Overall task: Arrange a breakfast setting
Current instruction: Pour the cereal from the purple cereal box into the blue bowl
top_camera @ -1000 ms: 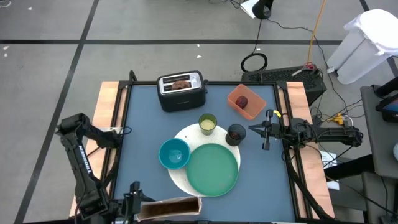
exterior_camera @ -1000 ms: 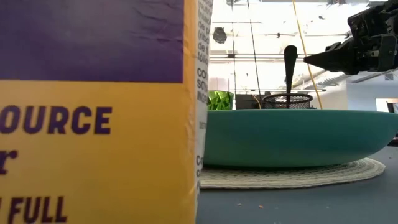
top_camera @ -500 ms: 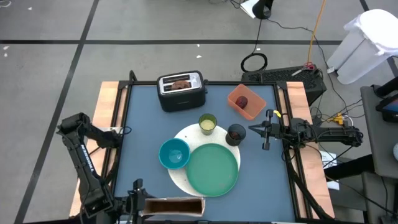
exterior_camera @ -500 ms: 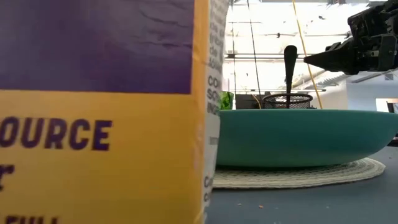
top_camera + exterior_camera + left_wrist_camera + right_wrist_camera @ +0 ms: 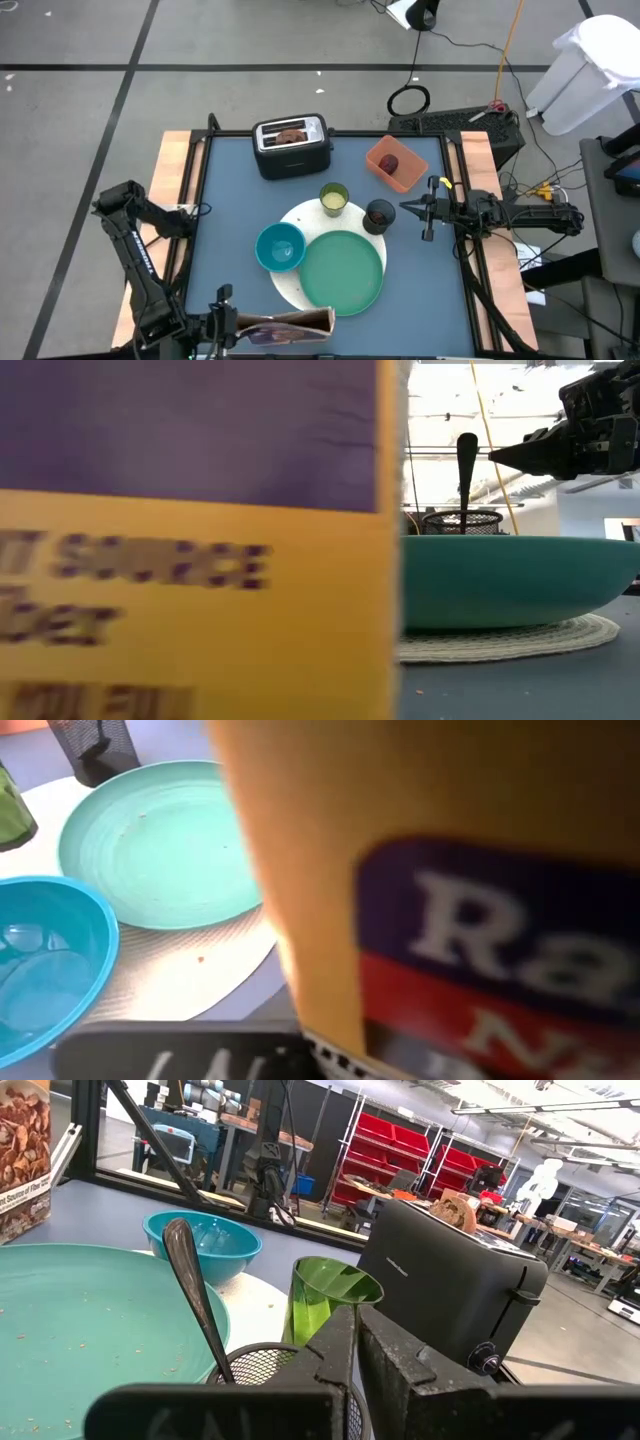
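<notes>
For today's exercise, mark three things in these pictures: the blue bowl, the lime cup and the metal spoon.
blue bowl (image 5: 279, 246): high view, middle of its inside.
lime cup (image 5: 322, 1302): right wrist view, its green side wall below the rim.
metal spoon (image 5: 196, 1302): right wrist view, middle of its handle.

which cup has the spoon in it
The small black mesh cup, beside the right gripper, holds the spoon. The lime cup has none.

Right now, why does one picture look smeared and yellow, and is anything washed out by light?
In the low view the cereal box sits right against the lens, its lettering smeared by blur. In the left wrist view the same box is soft and out of focus, while the green plate stays readable. The low view's background behind the spoon is blown out white.
</notes>
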Robot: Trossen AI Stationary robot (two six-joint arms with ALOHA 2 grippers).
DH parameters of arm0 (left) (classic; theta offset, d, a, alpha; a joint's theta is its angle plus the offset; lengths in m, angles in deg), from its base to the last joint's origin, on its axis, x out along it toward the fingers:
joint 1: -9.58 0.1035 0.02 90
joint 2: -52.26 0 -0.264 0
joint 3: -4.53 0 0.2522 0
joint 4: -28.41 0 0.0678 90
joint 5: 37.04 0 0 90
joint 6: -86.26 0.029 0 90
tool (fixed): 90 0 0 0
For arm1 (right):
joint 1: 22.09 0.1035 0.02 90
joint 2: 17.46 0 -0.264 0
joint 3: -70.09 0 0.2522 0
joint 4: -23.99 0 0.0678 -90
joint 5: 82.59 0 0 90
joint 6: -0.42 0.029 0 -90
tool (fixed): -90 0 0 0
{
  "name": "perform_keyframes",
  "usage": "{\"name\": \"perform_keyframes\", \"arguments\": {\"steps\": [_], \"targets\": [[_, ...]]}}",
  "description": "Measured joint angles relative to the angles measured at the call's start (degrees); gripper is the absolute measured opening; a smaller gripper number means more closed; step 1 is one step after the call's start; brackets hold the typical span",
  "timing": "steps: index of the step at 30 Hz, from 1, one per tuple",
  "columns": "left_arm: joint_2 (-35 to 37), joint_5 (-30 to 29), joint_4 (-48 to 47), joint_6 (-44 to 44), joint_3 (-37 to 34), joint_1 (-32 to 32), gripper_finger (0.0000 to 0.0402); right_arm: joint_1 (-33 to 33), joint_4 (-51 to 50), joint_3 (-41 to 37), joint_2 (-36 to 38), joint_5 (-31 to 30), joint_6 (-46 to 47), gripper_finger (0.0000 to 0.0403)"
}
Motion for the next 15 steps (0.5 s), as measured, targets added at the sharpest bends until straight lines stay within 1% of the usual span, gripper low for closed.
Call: {"name": "perform_keyframes", "arguments": {"steps": [6, 10, 15], "targets": [[0.18, 0.19, 0.01, 0.66, 0.00, 1.05, 0.0010, -0.02, 0.01, 0.00, 0.00, -0.01, 0.00, 0.0013], [1.78, 0.66, -0.09, 1.25, -0.10, 1.58, 0.0006, 0.01, 0.01, 0.00, -0.01, -0.01, 0.00, 0.0013], [5.59, 0.31, 0.27, 1.40, -0.10, 1.63, 0.0005, -0.01, 0.01, 0.00, 0.00, 0.01, 0.00, 0.0013]]}}
